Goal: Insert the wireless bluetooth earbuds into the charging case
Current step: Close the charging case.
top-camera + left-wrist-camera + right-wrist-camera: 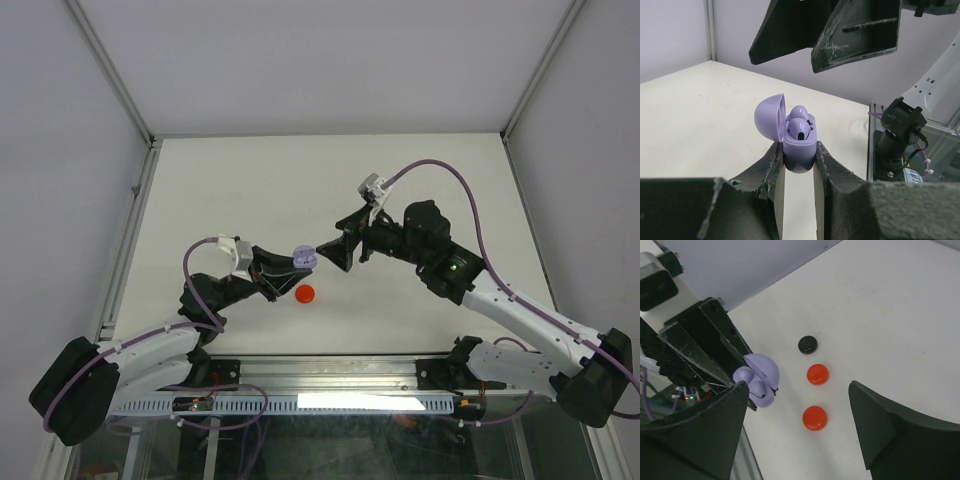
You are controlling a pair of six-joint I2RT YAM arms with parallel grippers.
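While left gripper (pixel 799 161) clamps the charging case (pixel 800 149) (lid up) over open table (pixel 420 180), right gripper (pixel 328 252) gapes.

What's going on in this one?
The left claw grips a lavender charging case, lid open, held up off the table. Two lavender earbuds sit inside it. The right claw hangs open close to the case, holding nothing. Two red discs and a black disc lie on the table.

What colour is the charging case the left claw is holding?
Pale lavender: the charging case shows best in the left wrist view.
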